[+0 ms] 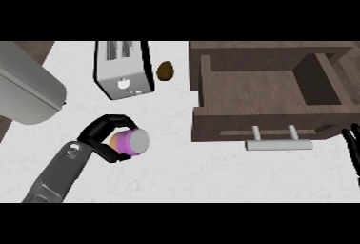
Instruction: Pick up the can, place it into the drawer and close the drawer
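Observation:
A purple can (131,142) with a grey lid lies sideways in my left hand (105,136), whose fingers and thumb curl round it above the white counter, left of the drawer. The brown wooden drawer (267,125) stands pulled open at the right, its inside bare, with a grey bar handle (278,145) on its front. My right hand (352,150) shows at the right edge, fingers straight and upward, resting just right of the handle.
A silver toaster (124,70) stands at the back, with a small brown egg-shaped object (165,70) to its right. A large grey rounded appliance (26,90) fills the far left. White counter (211,171) spreads in front of the drawer.

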You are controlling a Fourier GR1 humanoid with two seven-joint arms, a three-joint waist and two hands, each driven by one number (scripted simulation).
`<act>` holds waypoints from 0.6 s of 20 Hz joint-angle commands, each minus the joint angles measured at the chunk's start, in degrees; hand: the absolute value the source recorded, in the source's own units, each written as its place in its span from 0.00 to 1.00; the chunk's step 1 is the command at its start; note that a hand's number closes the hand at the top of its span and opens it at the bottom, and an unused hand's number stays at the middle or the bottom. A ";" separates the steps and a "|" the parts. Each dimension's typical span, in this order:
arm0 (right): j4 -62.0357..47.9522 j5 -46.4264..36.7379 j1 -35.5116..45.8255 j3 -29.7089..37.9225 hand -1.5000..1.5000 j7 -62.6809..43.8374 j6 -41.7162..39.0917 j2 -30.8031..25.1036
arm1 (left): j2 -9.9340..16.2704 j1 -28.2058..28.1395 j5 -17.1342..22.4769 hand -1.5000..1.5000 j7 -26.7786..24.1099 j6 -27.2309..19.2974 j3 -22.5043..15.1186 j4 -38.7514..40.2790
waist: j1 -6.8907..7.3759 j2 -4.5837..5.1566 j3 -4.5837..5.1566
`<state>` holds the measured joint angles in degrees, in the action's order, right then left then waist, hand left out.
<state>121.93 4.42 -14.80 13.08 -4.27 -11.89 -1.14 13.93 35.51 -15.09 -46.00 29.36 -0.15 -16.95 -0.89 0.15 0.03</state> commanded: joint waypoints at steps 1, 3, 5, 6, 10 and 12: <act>0.33 0.54 -0.70 0.16 0.00 0.17 -0.02 0.59 | -1.14 0.61 0.94 1.00 -2.34 8.24 0.00 0.60 | -0.09 0.04 0.02; 0.69 -0.34 -2.16 -0.41 0.00 0.34 0.03 1.09 | -2.24 0.03 1.90 1.00 -0.86 8.49 -0.10 -2.60 | 0.47 -0.22 -0.03; 4.44 0.75 -3.89 0.32 0.00 -1.31 -0.10 1.02 | -1.29 -1.02 2.69 1.00 -0.37 10.58 -0.40 -4.99 | 0.55 -0.36 -0.04; 1.78 -0.81 -0.35 -0.39 0.00 -1.22 0.70 0.65 | -3.54 -1.96 2.38 1.00 -0.95 8.32 -1.22 -6.89 | 0.96 -0.31 -0.04; -0.58 -1.00 -1.43 0.60 0.00 0.88 0.87 0.49 | -3.05 -4.40 10.68 1.00 5.34 -4.74 8.24 -8.38 | 2.53 -0.55 -0.14; 2.12 1.11 -2.33 2.11 0.00 0.17 1.00 0.33 | -3.39 -4.89 15.72 1.00 7.28 -14.44 15.19 -7.12 | 2.77 -0.69 -0.13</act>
<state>123.90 4.75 -16.83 13.84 -4.70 -11.10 -0.74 10.22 32.24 -5.92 -39.67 23.10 6.79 -24.07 0.91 -0.39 -0.06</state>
